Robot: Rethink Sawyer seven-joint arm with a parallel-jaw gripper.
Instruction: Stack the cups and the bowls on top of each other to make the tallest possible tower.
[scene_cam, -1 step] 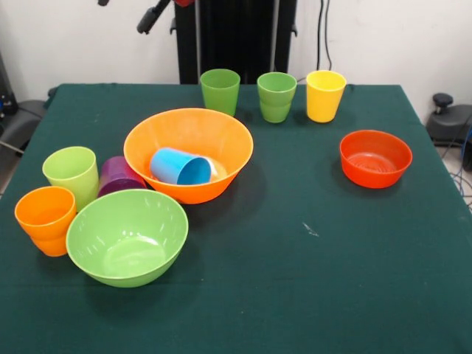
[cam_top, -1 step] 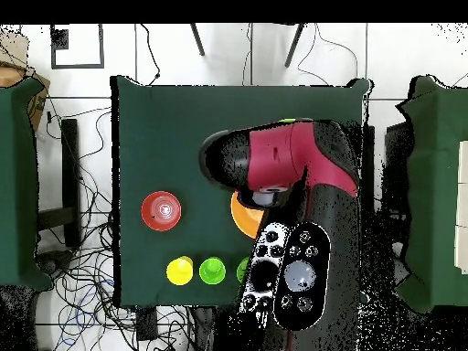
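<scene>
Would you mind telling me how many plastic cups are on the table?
7: darker green cup, second green cup and yellow cup along the far edge; blue cup lying in the large orange bowl; lime cup, purple cup, orange cup at left.

A dark green tabletop [scene_cam, -1 step: 310,280] bears a small white mark [scene_cam, -1 step: 310,230]. Tangled cables [cam_top, -1 step: 87,292] lie on the white floor [cam_top, -1 step: 384,55] beside it.

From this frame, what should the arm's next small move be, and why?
Probably descend toward the blue cup, which lies on its side inside the large orange bowl, and lift it out. Nothing is stacked as a tower yet, and a tipped cup would likely leave that bowl a poor base. The arm is above the table, and its gripper is still high up.
</scene>
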